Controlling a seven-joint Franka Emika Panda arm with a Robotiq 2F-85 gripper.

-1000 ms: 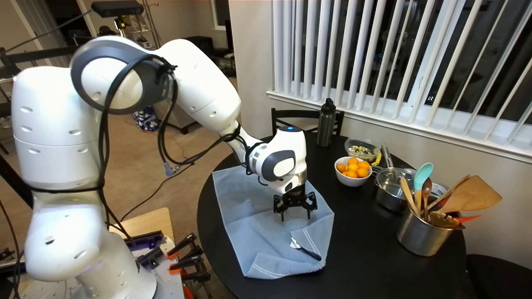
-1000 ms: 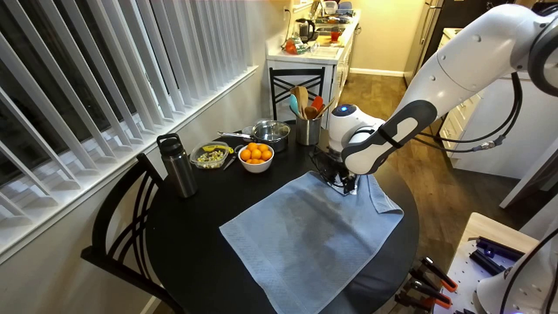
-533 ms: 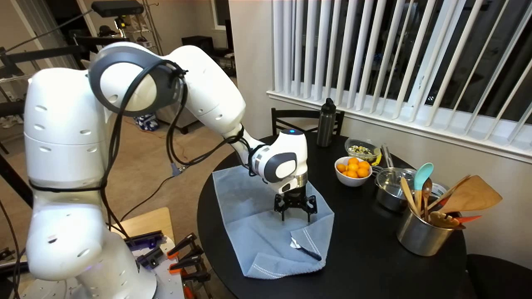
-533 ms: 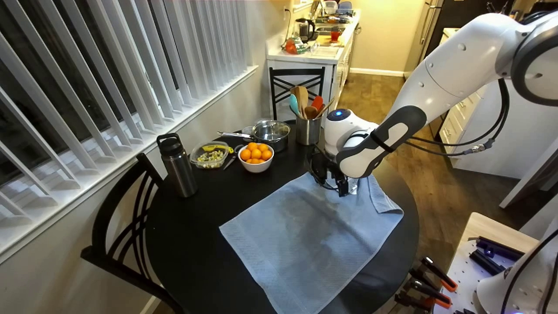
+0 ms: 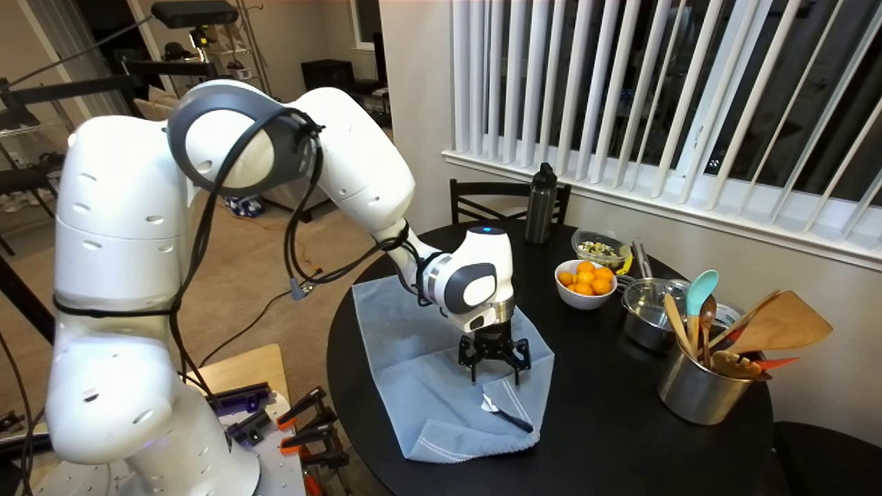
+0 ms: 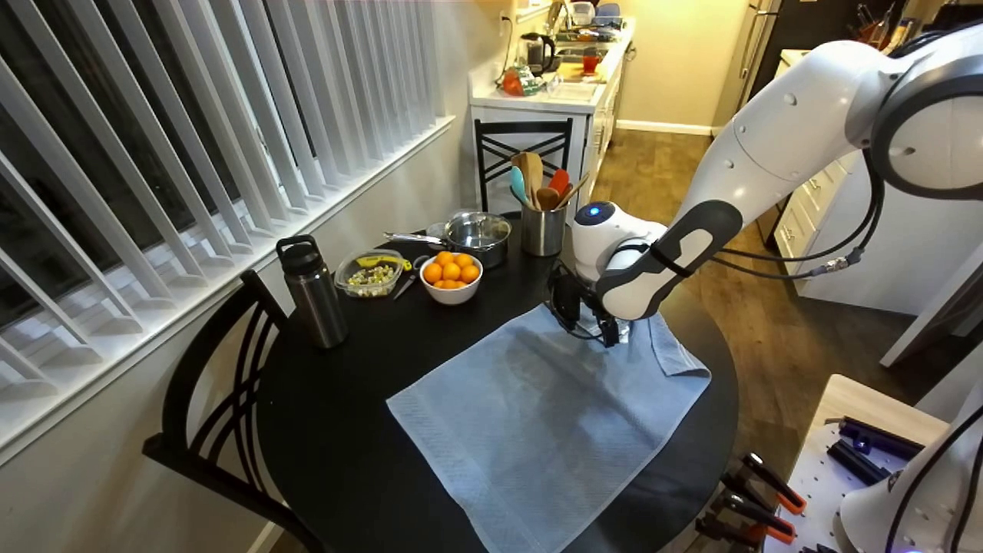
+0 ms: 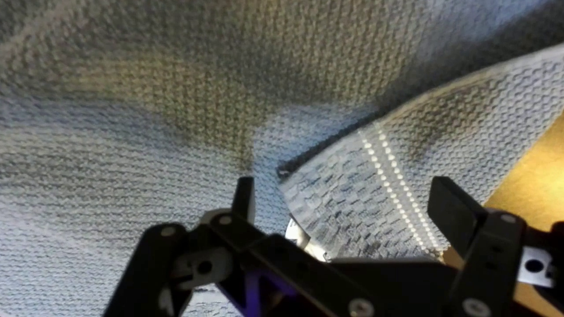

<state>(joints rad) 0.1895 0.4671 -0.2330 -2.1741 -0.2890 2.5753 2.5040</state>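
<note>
In an exterior view, the white robot arm [image 5: 117, 227] stands at the far left, with black-and-orange clamps [image 5: 303, 420] low at its right. Next, a blue-gray towel [image 5: 420, 386] lies spread over the left part of the round black desk [image 5: 592, 386], two of its corners turned over to show double rows of white stitching. The hand [image 5: 495, 381] points down over the towel, released, its fingers spread wide apart. In the wrist view, left to right, one finger stands over flat cloth, then a folded corner [image 7: 343, 193] shows between the two, a small white piece [image 7: 296, 232] peeking from under it, then the other finger near the flap's edge. Whether the tips touch the fabric, I cannot tell. Farther right on the desk come an upright metal bottle [image 5: 540, 210], a white bowl [image 5: 584, 301] of oranges [image 5: 586, 277], a clear container [image 5: 601, 238] just behind it, a steel pot [image 5: 644, 327], and a metal canister [image 5: 696, 393] full of utensils [image 5: 778, 324].
</note>
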